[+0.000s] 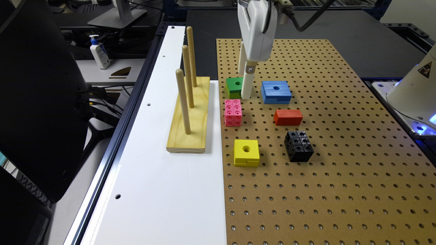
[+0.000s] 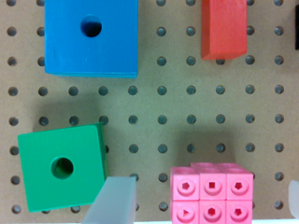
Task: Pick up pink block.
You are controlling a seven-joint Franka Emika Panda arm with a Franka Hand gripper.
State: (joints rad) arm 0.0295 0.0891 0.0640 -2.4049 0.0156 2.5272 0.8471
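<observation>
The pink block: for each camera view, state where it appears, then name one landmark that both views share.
Exterior view: the pink block lies on the pegboard near its white-board edge, between the green block and the yellow block.
Wrist view: the pink block sits at the frame edge, partly cut off.
Shared landmark: the green block, right beside it.

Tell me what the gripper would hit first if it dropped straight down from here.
Probably bare pegboard: the open gripper points down with the pink block between its fingers and the green block beside one finger.
</observation>
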